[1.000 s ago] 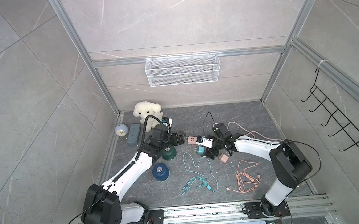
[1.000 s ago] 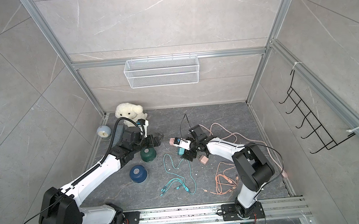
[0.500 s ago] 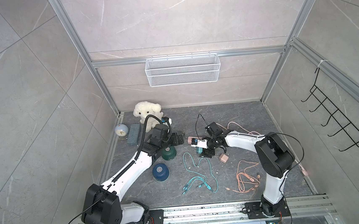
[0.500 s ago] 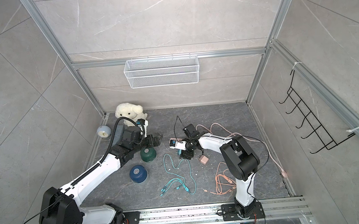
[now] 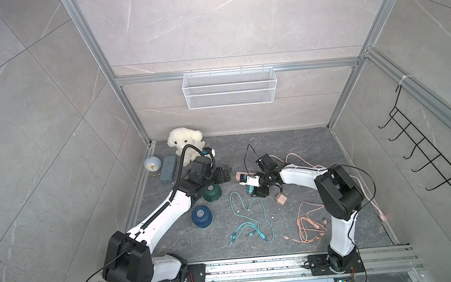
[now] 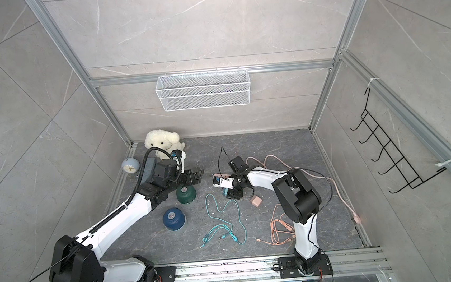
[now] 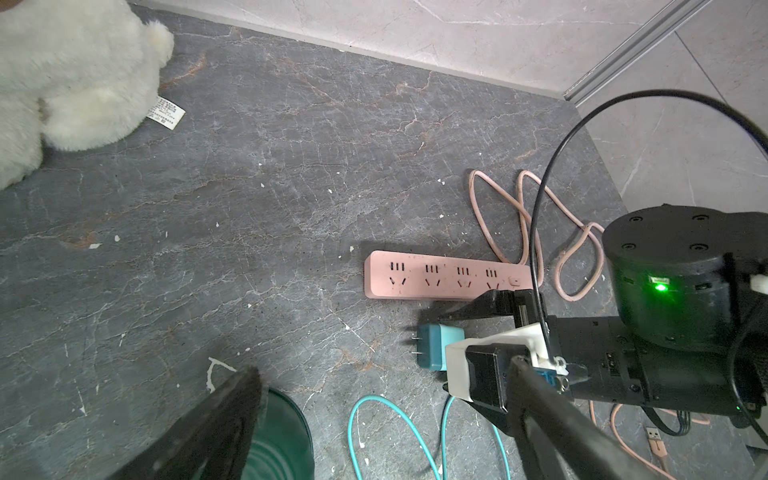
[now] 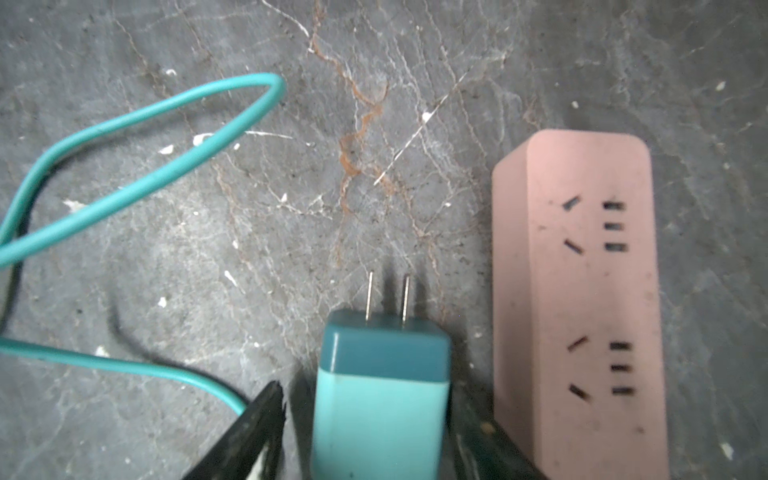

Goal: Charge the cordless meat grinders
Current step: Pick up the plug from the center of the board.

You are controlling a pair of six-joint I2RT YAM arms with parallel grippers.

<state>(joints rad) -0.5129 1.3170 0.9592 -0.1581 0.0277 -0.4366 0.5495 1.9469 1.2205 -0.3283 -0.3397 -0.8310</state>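
The right tool [image 8: 370, 411] straddles a teal charger [image 8: 382, 374], not yet clamped; a lopsided squeeze could twist its prongs [image 8: 369, 297] away from the pink power strip [image 8: 582, 291] alongside. The left tool [image 5: 223, 175] hangs released by the green grinder [image 5: 212, 193], with the blue grinder [image 5: 201, 216] nearby.

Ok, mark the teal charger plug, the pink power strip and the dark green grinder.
teal charger plug [image 8: 380, 399], right wrist view, on its pale body.
pink power strip [image 7: 446, 276], left wrist view, on its socket face.
dark green grinder [image 6: 189, 197], in a top view, on its dome beside the hub.
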